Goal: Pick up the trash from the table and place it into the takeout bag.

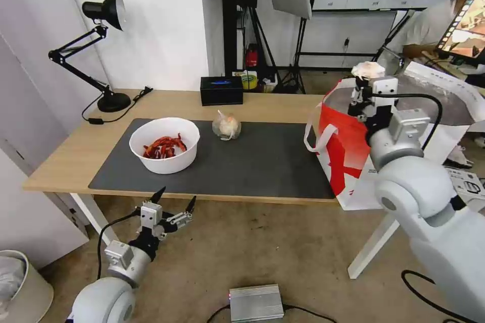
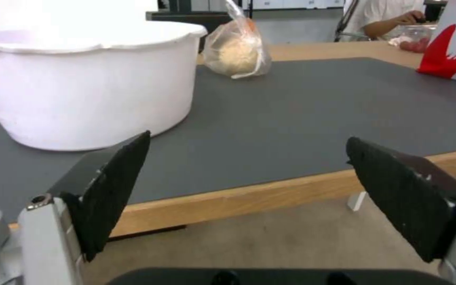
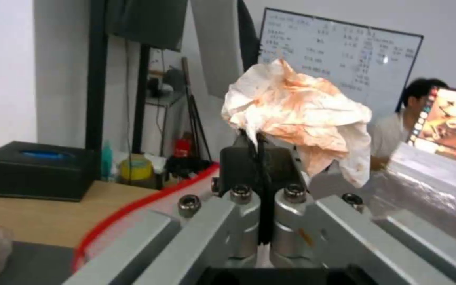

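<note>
The right end effector (image 1: pixel 365 78) is pinched tight on a crumpled white tissue (image 1: pixel 368 69) stained orange-red; in the right wrist view its two fingers (image 3: pixel 262 154) meet with no gap and the tissue (image 3: pixel 297 114) bulges out above them. It is raised over the open mouth of the takeout bag (image 1: pixel 343 146), a boxy white and red tote with silver foil lining (image 1: pixel 439 106) and a white loop handle (image 1: pixel 316 139), which stands at the right end of the desk (image 1: pixel 65 156). The tissue is clear of the bag's rim and hangs above the foil-lined opening.

The left end effector (image 1: pixel 174 201) sits low, just in front of the desk's near edge, below the white round bowl of red scraps (image 1: pixel 164 145). Its black fingers (image 2: pixel 114 186) are spread wide and hold nothing, touching nothing; in the left wrist view the bowl's wall (image 2: pixel 91 91) stands beyond the near edge.

The bowl rests on the left part of the dark grey mat (image 1: pixel 273 161). The small knotted clear bag (image 1: pixel 226 126), with something pale inside, lies near the mat's far edge, just right of the bowl and apart from it. A black rectangular box (image 1: pixel 221 90) stands by the desk's far edge, behind the mat, and a black desk lamp (image 1: pixel 101 55) stands at the far left corner.
</note>
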You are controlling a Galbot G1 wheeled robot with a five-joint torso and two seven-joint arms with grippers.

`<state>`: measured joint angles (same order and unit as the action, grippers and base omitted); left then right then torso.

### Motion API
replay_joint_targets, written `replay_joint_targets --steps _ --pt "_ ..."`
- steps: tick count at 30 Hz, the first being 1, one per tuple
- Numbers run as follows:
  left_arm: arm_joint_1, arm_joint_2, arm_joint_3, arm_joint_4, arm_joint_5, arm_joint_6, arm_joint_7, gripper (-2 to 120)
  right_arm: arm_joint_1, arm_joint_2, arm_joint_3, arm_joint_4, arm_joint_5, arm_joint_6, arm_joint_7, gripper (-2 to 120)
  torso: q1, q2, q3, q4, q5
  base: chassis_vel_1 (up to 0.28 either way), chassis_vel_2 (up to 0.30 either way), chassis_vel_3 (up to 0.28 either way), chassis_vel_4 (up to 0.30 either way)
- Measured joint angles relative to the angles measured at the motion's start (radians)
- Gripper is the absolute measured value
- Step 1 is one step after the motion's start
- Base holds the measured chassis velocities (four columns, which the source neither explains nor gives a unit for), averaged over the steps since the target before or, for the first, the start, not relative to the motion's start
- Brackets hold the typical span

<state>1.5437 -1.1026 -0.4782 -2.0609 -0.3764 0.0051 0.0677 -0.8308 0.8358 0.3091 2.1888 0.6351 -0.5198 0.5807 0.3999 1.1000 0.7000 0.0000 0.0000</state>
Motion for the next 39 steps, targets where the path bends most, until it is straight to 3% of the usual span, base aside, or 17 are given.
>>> replay_joint_targets --steps 17,20,21,27,31,36,39 --pt "-0.006 -0.009 0.013 0.003 0.002 0.002 0.000 100 -0.046 -0.023 0.069 -0.007 0.059 -0.012 0.015 3 0.000 0.000 0.000 0.0000 0.0000 0.000 0.000 0.000 0.000" --pt "-0.006 -0.008 0.011 0.002 0.003 0.003 0.000 100 -0.055 -0.022 0.084 -0.002 0.064 -0.013 0.022 14 0.000 0.000 0.000 0.0001 0.0000 0.000 0.000 0.000 0.000" --pt "-0.006 -0.008 0.010 0.000 0.003 0.003 0.000 100 -0.061 -0.025 0.093 0.002 0.066 -0.014 0.023 22 0.000 0.000 0.000 0.0000 0.0000 0.000 0.000 0.000 0.000" --pt "-0.006 -0.006 0.007 -0.005 0.003 0.004 0.000 100 -0.076 -0.041 0.111 0.014 0.072 -0.015 0.025 40 0.000 0.000 0.000 -0.0001 -0.0001 0.000 0.000 0.000 0.000" --pt "-0.008 -0.002 0.008 -0.005 0.002 0.004 0.000 100 -0.086 -0.043 0.118 0.023 0.076 -0.024 0.029 60 0.000 0.000 0.000 0.0000 0.0000 0.000 0.000 0.000 0.000" --pt "-0.009 -0.002 0.010 -0.007 0.001 0.004 0.000 100 -0.092 -0.046 0.126 0.025 0.076 -0.025 0.029 72 0.000 0.000 0.000 0.0000 -0.0001 0.000 0.000 0.000 0.000" --pt "-0.006 0.001 0.009 -0.012 0.000 0.004 0.000 100 -0.096 -0.049 0.133 0.028 0.076 -0.026 0.029 86 0.000 0.000 0.000 0.0000 -0.0001 0.000 0.000 0.000 0.000"
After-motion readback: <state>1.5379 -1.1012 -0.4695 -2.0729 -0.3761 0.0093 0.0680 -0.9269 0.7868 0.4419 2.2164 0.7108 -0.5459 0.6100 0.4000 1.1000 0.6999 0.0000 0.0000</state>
